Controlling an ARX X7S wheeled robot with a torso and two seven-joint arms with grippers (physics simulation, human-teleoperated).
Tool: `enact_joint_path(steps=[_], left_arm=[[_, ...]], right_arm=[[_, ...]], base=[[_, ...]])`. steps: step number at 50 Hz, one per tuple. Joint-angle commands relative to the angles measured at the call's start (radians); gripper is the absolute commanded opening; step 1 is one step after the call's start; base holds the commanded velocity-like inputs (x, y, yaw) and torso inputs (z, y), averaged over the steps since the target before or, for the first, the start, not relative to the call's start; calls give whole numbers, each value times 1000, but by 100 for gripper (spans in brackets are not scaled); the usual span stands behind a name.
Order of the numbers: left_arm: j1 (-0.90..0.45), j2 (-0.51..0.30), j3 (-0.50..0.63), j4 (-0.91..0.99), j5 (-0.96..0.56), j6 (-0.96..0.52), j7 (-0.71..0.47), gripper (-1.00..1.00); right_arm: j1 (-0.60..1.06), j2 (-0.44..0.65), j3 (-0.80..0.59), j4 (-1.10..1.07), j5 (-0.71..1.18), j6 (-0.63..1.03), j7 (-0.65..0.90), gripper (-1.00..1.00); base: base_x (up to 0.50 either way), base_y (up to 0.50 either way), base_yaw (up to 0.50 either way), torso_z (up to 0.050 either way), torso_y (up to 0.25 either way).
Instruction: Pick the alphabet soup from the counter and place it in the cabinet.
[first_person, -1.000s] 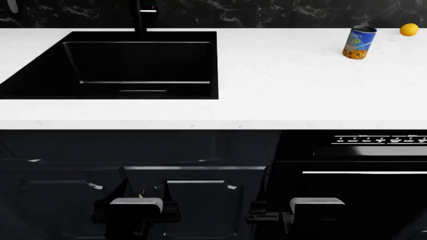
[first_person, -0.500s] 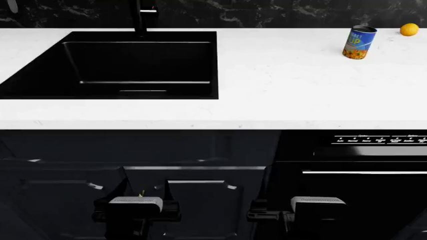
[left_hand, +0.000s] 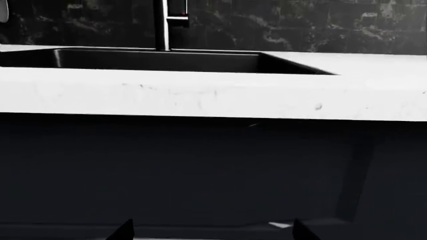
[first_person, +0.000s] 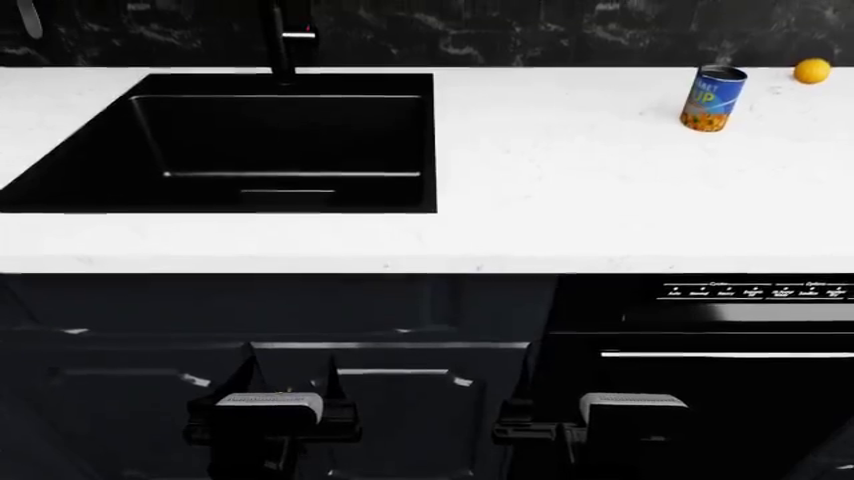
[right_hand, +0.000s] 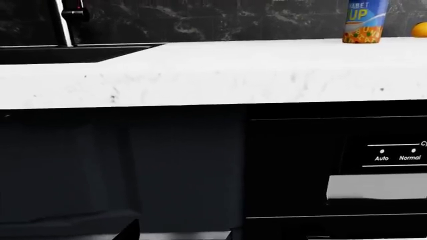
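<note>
The alphabet soup (first_person: 713, 98), a blue can with yellow lettering and an orange base, stands upright at the far right of the white counter (first_person: 561, 190). It also shows in the right wrist view (right_hand: 363, 21), far off on the counter (right_hand: 220, 75). Both grippers hang low in front of the dark cabinet fronts, below the counter edge and far from the can. My left gripper (first_person: 288, 372) (left_hand: 211, 235) is open and empty. My right gripper (first_person: 617, 380) (right_hand: 181, 235) is open and empty. Only the fingertips show in the wrist views.
A black sink (first_person: 240, 140) with a dark faucet (first_person: 284, 40) is set in the counter at the left. A small orange fruit (first_person: 811, 70) lies just right of the can. Dark lower cabinet doors (first_person: 387, 400) sit under the sink, with a dishwasher (first_person: 721, 350) to their right.
The head view has shifted, so the counter, sink and can sit a little lower in the frame. The grippers stay low and open. The can has not moved on the counter.
</note>
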Motion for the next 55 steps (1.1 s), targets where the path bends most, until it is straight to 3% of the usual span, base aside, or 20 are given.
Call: enact_joint_path(steps=[1, 9, 27, 55], left_arm=[[-2, -13, 14, -5, -16, 2, -13, 100], [-4, -21, 25, -8, -24, 6, -21, 100], [-6, -36, 43, -11, -39, 13, -37, 100], [-12, -53, 63, -24, -65, 24, -55, 100]], right_arm=[[4, 15, -25, 2, 10, 0, 7, 100], [6, 23, -38, -1, 21, 0, 8, 100], [9, 36, -55, 7, 45, 0, 20, 100], [15, 52, -78, 15, 74, -3, 34, 100]], base=[[0, 0, 0, 43, 127], [-13, -25, 0, 43, 124], [-172, -398, 0, 44, 122], [-2, -292, 0, 44, 121]])
